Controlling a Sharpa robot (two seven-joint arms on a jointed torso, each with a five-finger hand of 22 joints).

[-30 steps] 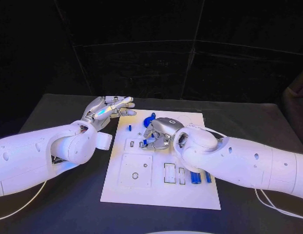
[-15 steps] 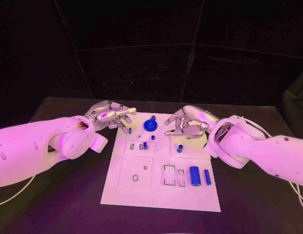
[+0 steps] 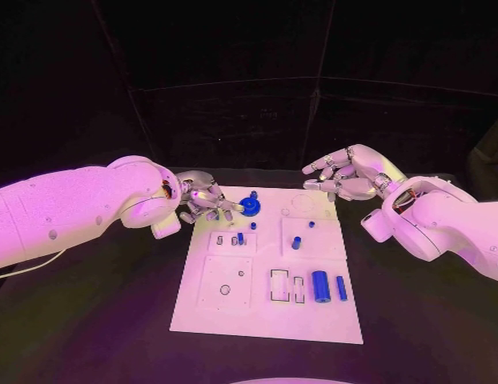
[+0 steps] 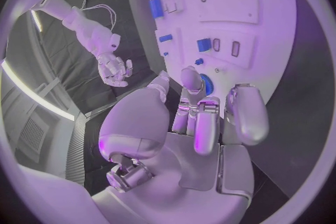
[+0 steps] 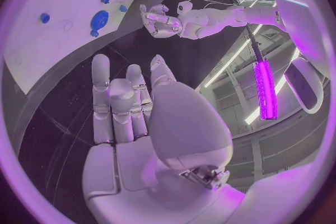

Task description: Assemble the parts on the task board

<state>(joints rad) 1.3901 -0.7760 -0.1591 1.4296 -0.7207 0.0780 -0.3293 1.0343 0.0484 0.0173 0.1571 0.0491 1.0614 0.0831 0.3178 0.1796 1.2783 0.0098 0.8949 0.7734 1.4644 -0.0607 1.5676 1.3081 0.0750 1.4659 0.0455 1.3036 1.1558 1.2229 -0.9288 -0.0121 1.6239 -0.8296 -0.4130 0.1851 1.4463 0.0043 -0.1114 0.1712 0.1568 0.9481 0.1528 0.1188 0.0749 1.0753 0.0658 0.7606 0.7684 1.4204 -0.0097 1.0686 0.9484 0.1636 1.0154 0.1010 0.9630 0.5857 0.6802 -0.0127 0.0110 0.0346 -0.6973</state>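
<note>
Since a second ago, the right hand (image 3: 343,171) has lifted off the white rectangular task board (image 3: 261,316) and hangs off its far right corner, at about one o'clock, fingers spread, holding nothing. The left hand (image 3: 203,202) has come in to the board's far left edge, at eleven o'clock, fingers apart and empty, just beside the round blue disc-shaped part (image 3: 248,206). Two blue cylindrical parts (image 3: 321,282) lie at four o'clock.
</note>
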